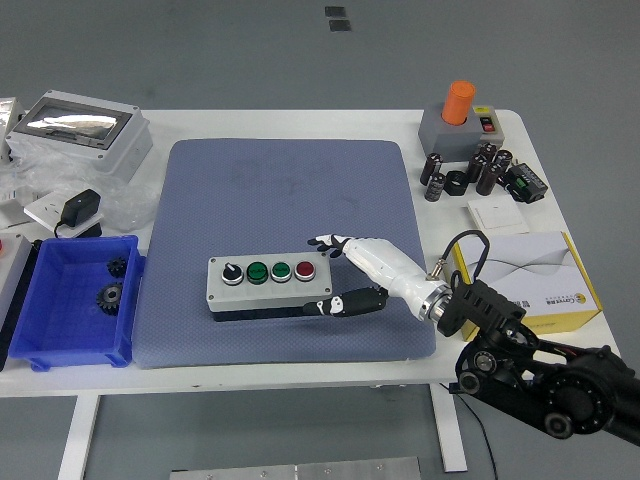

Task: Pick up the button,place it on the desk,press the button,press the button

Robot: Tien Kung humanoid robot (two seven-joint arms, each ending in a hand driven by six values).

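Far left of the hand, blue bin holds two black gears. Grey button box sits on the blue mat, just left of right hand, whose fingers are spread and holding nothing, thumb near the box's lower right corner.

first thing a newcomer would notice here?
Probably the robot's white right hand at the right end of the grey button box, mid-front on the blue-grey mat. Next the orange cylinder at the table's far right corner, and the blue bin at the left.
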